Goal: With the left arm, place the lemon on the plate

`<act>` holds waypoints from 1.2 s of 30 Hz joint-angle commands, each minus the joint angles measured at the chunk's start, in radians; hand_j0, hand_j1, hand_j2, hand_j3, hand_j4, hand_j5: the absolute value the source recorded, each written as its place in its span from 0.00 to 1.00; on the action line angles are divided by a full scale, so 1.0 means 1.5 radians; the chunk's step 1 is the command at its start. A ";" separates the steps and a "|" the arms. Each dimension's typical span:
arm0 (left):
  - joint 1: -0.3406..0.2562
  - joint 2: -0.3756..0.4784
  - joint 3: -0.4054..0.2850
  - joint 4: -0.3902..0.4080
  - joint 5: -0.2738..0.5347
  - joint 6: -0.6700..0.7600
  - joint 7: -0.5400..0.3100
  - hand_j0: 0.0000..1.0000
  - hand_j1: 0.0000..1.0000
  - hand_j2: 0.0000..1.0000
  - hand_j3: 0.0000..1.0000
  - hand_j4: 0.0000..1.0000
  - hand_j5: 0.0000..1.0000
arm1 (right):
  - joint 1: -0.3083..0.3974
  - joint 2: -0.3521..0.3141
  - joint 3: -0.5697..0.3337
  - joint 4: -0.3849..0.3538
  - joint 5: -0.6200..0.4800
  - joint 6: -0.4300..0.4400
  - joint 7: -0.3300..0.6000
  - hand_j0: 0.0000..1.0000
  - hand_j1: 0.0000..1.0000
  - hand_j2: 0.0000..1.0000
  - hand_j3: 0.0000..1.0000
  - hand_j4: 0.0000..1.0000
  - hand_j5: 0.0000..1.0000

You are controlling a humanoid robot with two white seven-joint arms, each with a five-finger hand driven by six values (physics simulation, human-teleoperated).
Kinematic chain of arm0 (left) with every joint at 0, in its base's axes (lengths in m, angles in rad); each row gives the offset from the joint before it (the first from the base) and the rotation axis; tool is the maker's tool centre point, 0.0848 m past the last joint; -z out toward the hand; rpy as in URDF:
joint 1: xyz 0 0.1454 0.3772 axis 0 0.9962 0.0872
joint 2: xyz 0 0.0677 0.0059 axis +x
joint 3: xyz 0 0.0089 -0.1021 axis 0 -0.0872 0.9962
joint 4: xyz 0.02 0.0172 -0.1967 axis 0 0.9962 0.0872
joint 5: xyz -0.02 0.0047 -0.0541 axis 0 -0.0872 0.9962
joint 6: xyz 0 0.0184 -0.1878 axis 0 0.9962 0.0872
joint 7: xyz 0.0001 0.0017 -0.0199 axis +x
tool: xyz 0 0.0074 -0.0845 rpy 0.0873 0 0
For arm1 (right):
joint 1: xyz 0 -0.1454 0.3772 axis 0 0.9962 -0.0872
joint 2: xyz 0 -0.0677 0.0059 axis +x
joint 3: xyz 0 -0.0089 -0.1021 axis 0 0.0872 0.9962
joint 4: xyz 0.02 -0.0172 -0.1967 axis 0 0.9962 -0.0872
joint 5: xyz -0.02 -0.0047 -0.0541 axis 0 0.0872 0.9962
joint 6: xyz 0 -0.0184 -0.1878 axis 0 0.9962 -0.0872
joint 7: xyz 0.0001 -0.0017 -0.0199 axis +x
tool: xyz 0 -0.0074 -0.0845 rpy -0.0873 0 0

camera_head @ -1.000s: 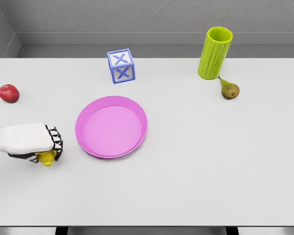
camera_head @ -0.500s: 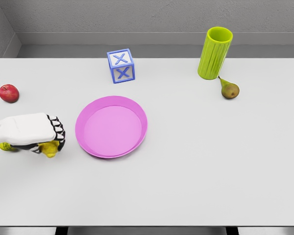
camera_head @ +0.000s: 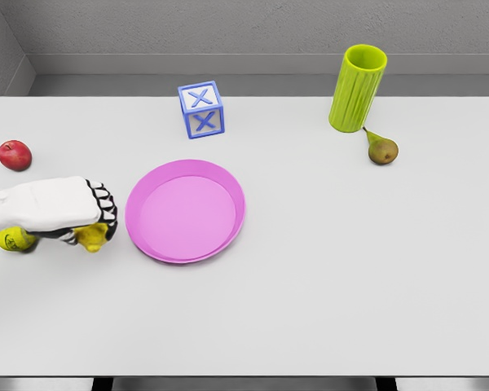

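One lemon (camera_head: 90, 237) and one tennis ball under left hand (camera_head: 65, 208)

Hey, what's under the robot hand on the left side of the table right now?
Under the left robot hand two yellow bits show: one below the fingertips, another beneath the wrist. The palm covers everything between, but they are two things, a lemon and a tennis ball.

A bare simulated test room, not a lived-in place.

From here it's just a plain white table (camera_head: 326, 285) against a flat grey wall (camera_head: 228, 28), evenly lit, like a bench set up for trials. The things laid out are odd props spread out: a pink plate (camera_head: 228, 175), a blue lettered block (camera_head: 201, 109), a green ribbed cup (camera_head: 357, 89), a pear (camera_head: 382, 150), an apple (camera_head: 15, 155).
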 commanded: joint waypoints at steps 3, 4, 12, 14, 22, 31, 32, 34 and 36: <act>-0.001 -0.006 0.000 0.000 0.004 0.002 0.000 0.43 0.43 0.43 0.43 0.43 0.43 | 0.000 0.000 0.000 0.000 0.000 0.000 0.000 1.00 1.00 1.00 1.00 1.00 1.00; -0.002 -0.009 0.000 -0.001 0.004 0.002 0.000 0.43 0.43 0.43 0.43 0.43 0.43 | 0.000 0.000 0.000 0.000 0.000 0.000 0.000 1.00 1.00 1.00 1.00 1.00 1.00; -0.017 -0.030 0.000 0.000 0.004 0.002 0.000 0.43 0.43 0.43 0.43 0.43 0.43 | 0.000 0.000 0.000 0.000 0.000 0.000 0.000 1.00 1.00 1.00 1.00 1.00 1.00; -0.021 -0.034 -0.001 -0.001 0.004 0.002 0.000 0.43 0.43 0.43 0.43 0.43 0.43 | 0.000 0.000 0.000 0.000 0.000 0.000 0.000 1.00 1.00 1.00 1.00 1.00 1.00; -0.035 -0.048 -0.002 -0.001 0.004 0.002 -0.001 0.43 0.43 0.43 0.43 0.43 0.43 | 0.000 0.000 0.000 0.000 0.000 0.000 0.000 1.00 1.00 1.00 1.00 1.00 1.00; -0.048 -0.069 -0.002 -0.001 0.004 0.002 -0.002 0.43 0.43 0.43 0.43 0.43 0.43 | 0.000 0.000 0.000 0.000 0.000 0.000 0.000 1.00 1.00 1.00 1.00 1.00 1.00; -0.052 -0.079 -0.002 -0.001 0.002 0.002 -0.002 0.43 0.43 0.43 0.43 0.43 0.43 | 0.000 0.000 0.000 0.000 0.000 0.000 0.000 1.00 1.00 1.00 1.00 1.00 1.00; -0.053 -0.081 -0.003 -0.001 0.002 0.002 -0.002 0.43 0.43 0.43 0.43 0.43 0.43 | 0.000 0.000 0.000 0.000 0.000 0.000 0.000 1.00 1.00 1.00 1.00 1.00 1.00; -0.060 -0.087 -0.004 -0.001 0.002 0.002 -0.002 0.43 0.43 0.43 0.43 0.43 0.43 | 0.000 0.000 0.000 0.000 0.000 0.000 0.000 1.00 1.00 1.00 1.00 1.00 1.00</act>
